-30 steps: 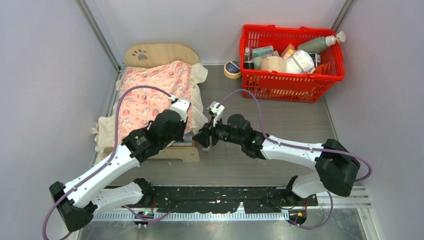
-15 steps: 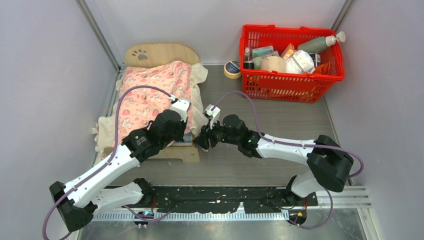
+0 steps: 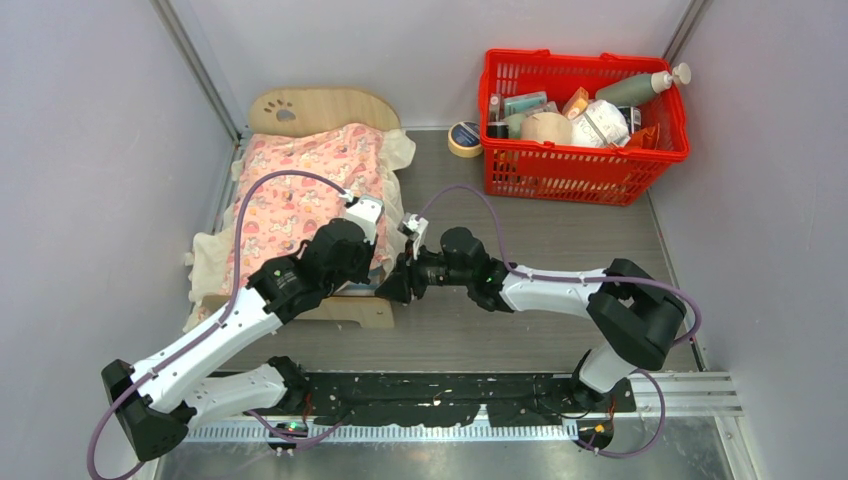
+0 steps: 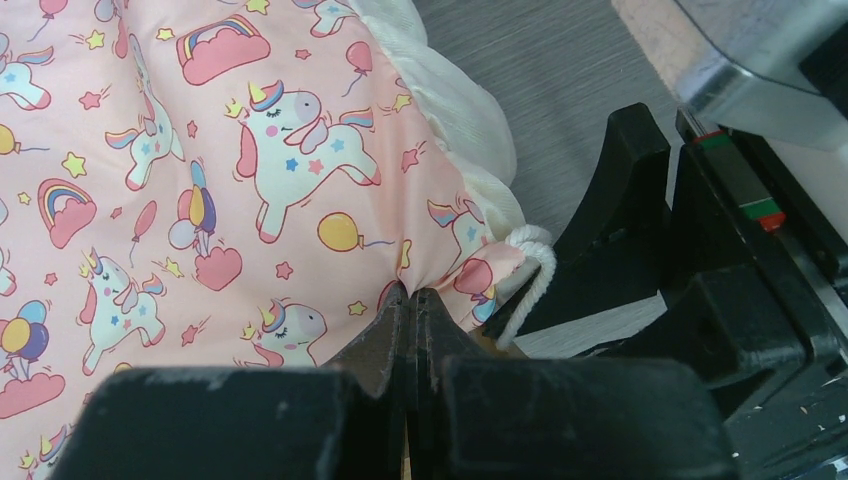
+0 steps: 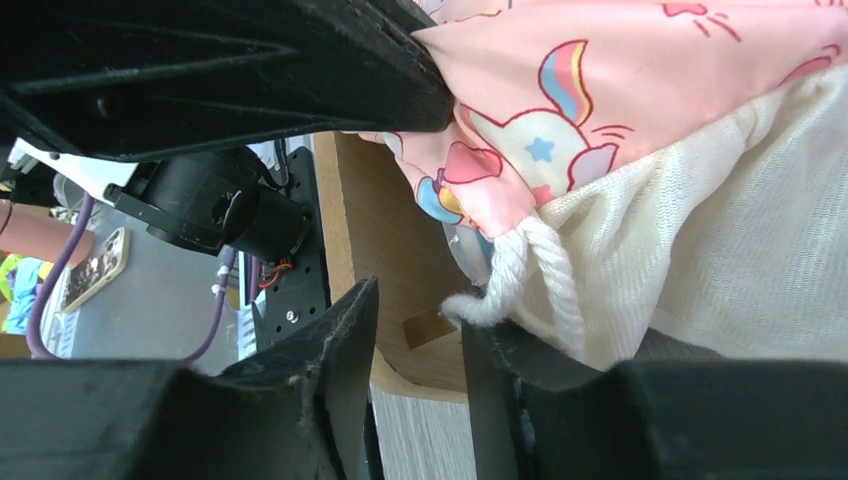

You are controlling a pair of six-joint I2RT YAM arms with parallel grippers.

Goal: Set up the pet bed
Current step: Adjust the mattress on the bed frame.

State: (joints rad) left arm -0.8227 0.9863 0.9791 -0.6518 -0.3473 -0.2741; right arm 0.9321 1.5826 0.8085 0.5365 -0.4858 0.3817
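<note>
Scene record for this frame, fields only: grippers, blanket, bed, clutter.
left gripper: shut, pinching the blanket near its corner
right gripper: open, tips at the white cord loop on that corner
pet bed: far left, blanket draped over it
red basket: far right, full of items
tape roll: left of basket

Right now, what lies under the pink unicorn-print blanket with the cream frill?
The pink unicorn-print blanket is draped over the light plywood pet bed. The bed's arched paw-print headboard and its near footboard stick out. The lying surface, and anything on it, is covered except for a blue-and-white strip by the footboard.
</note>
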